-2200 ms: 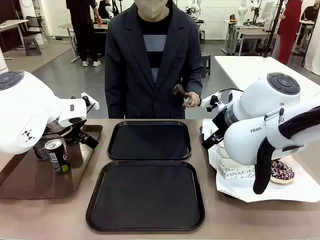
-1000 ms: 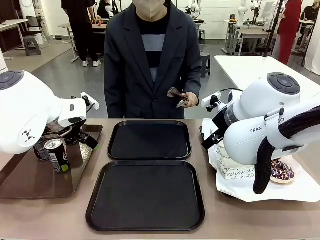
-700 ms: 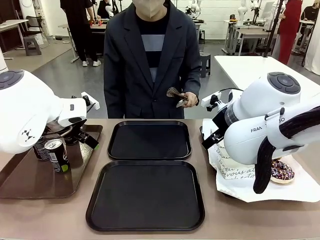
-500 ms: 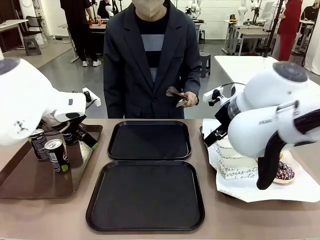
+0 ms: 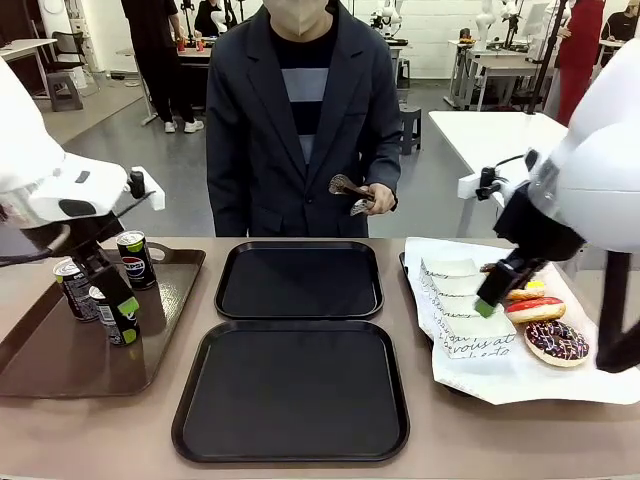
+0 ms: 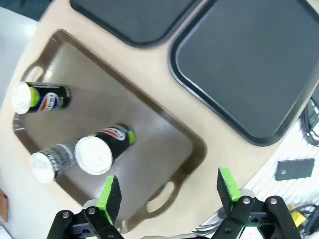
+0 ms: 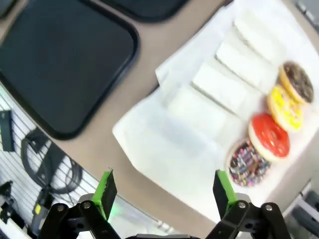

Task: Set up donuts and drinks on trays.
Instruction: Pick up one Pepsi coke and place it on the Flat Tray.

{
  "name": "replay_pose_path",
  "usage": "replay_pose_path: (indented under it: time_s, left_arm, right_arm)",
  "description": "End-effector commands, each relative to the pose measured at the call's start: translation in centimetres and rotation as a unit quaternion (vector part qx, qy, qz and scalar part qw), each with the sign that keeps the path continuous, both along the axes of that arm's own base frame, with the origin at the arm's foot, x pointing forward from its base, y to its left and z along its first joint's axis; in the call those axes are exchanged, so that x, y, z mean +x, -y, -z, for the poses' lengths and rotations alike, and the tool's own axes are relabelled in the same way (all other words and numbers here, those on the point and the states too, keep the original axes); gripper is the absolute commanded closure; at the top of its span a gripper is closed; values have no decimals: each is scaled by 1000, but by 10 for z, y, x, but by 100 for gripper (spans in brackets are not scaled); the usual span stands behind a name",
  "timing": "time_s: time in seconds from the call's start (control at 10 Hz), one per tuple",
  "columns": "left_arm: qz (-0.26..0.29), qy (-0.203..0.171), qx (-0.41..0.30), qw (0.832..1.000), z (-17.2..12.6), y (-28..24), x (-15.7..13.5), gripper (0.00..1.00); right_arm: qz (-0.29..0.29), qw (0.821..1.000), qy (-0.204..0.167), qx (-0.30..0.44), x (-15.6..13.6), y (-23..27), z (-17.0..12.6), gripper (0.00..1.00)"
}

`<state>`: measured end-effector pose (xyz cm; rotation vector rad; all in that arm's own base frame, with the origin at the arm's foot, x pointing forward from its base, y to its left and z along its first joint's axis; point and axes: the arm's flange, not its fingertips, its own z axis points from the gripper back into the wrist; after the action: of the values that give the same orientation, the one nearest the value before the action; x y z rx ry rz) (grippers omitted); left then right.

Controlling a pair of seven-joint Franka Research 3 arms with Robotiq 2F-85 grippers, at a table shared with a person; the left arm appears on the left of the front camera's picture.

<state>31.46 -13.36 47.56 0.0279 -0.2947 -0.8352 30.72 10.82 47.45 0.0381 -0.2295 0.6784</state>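
donuts [image 7: 269,135] blurred, brown tray [image 5: 60,362] cut by edge

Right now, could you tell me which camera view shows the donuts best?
The right wrist view: from above, all four donuts lie in a row on the white paper. The front view catches them side-on, the far ones overlapped. The left wrist view faces the cans.

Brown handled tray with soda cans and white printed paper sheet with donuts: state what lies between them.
In the front view, the far black rectangular plastic tray and the near black rectangular plastic tray lie there, both empty.
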Motion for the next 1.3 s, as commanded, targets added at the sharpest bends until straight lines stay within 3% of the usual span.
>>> replay_pose_path:
  time_s: [0.0,0.2,0.3,0.4,0.5,0.7,1.0,1.2]
  left_arm:
    - [-7,-17,-6,1000,12,4,4,0]
    - [0,2,0,1000,-1,0,-1,0]
    - [-80,-58,-215,972,-14,-39,28,0]
    - [-135,-84,-335,929,-21,-76,40,0]
    - [-141,-109,-371,911,-21,-106,46,0]
    - [-140,-154,-473,856,-28,-164,49,0]
    - [-171,-159,-562,793,-28,-248,46,0]
    - [-214,-174,-595,755,-5,-298,44,0]
  right_arm:
    - [6,1000,7,19,11,-10,8,0]
    - [2,1000,1,-1,-2,1,-2,0]
    - [55,987,-42,143,12,29,-6,0]
    - [104,965,-65,233,22,69,-8,0]
    - [158,939,-75,296,29,111,-8,0]
    - [212,895,-86,384,29,185,-6,0]
    - [262,824,-100,493,18,292,4,0]
    - [271,791,-103,538,10,339,15,0]
